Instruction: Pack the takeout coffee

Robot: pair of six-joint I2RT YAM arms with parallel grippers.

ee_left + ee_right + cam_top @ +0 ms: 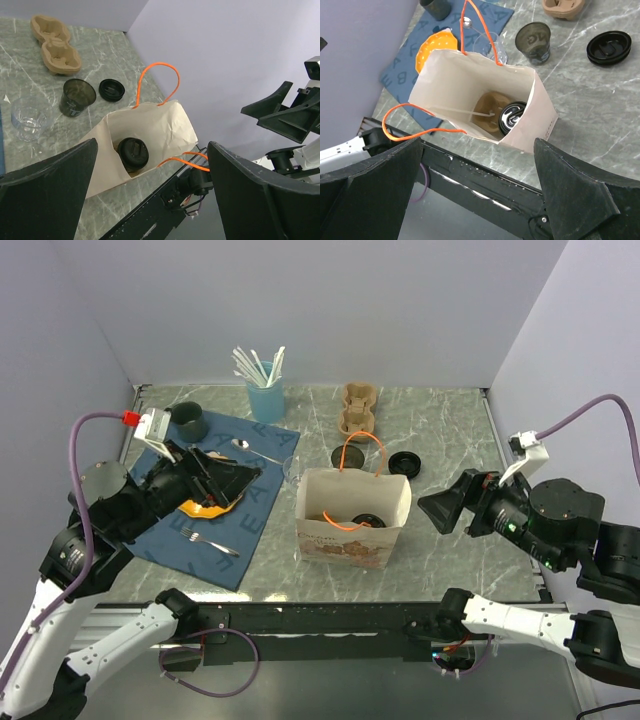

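Note:
The takeout coffee [365,521] [133,153] [512,116], a black cup with a round black lid, stands upright inside the open paper bag [350,540] [155,125] [455,85] with orange handles, mid-table. My left gripper [235,480] [152,145] hovers open over the blue mat, left of the bag, holding nothing. My right gripper [445,508] [477,142] is also open and empty, raised to the right of the bag and pointed at it.
Behind the bag stand a lidless dark cup [76,97] [534,42], a loose black lid [403,462] [111,90], a clear glass [292,468] [30,117] and a cardboard cup carrier [358,408]. The blue mat [240,540] holds an orange plate [205,506], fork, spoon and green mug [188,420]. A blue cup of straws [264,395] is at the back.

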